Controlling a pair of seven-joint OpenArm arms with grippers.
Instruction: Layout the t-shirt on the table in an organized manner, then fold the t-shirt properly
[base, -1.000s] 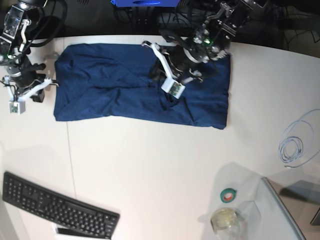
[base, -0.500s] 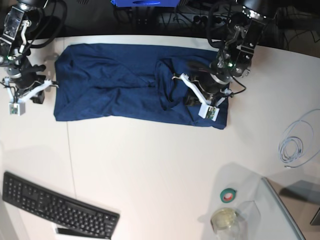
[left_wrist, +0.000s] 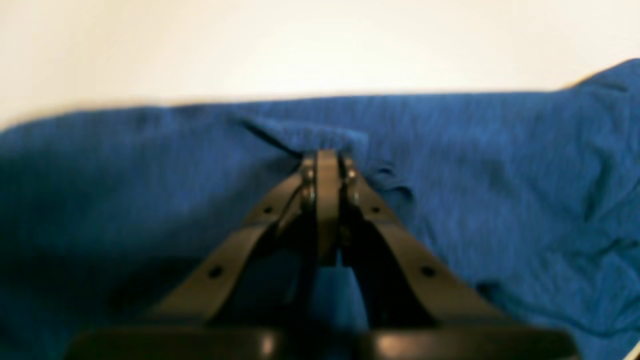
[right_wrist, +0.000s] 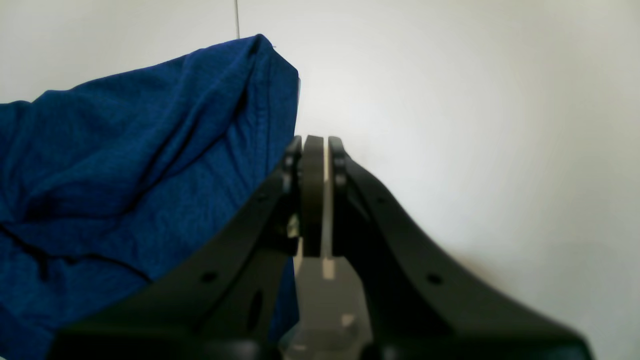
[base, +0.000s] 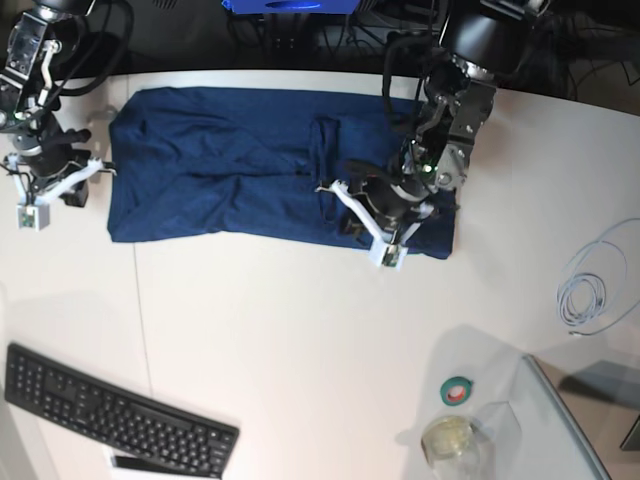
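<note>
The t-shirt (base: 250, 165) lay rumpled along the table's (base: 300, 340) far edge. The left gripper (left_wrist: 327, 160) pressed, shut and empty, on the cloth near its front hem; the right gripper (right_wrist: 315, 150), pressed together, held nothing. A hard push could bunch the cloth.

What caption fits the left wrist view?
Left gripper shut and empty against the t-shirt, white table beyond.
</note>
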